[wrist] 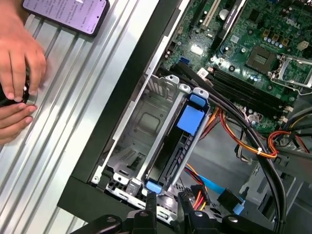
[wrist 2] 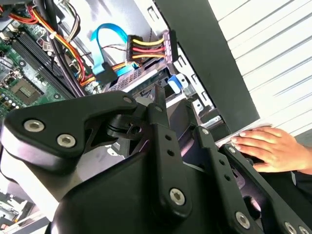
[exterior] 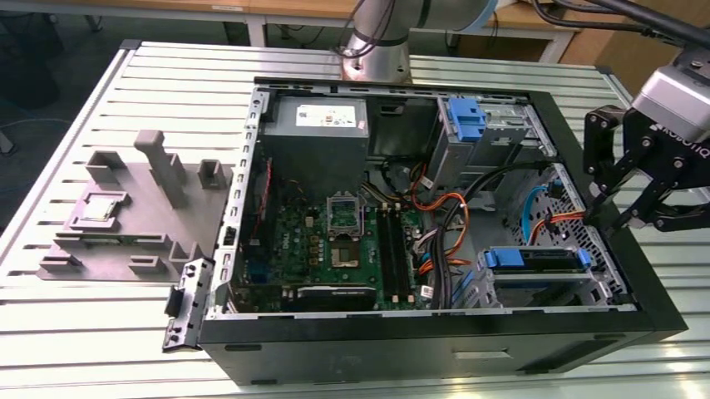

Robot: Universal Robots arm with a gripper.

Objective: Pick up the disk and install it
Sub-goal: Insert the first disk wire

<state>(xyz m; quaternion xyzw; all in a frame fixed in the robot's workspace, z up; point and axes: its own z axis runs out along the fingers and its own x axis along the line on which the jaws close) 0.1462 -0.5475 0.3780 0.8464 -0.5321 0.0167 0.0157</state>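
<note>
The disk (exterior: 533, 260), with blue plastic rails, sits in the metal drive cage (exterior: 577, 287) at the near corner of the open computer case, on the exterior view's right. In the first wrist view the disk (wrist: 181, 142) stands edge-on in one slot of the cage (wrist: 146, 122), and the slot beside it is bare. My gripper (exterior: 628, 218) hangs open just above the case's wall at the exterior view's right, slightly beyond the cage, with nothing between its fingers. Its fingertips (wrist: 147, 210) point down at the disk's end in the first wrist view.
A bare blue bracket (exterior: 467, 119) sits in the far bay. Orange and black cables (exterior: 471, 212) cross between motherboard (exterior: 332, 241) and cage. A person's hands (wrist: 17, 73) and a phone (wrist: 68, 12) rest on the slatted table outside the case. A grey fixture (exterior: 133, 208) stands at the exterior view's left.
</note>
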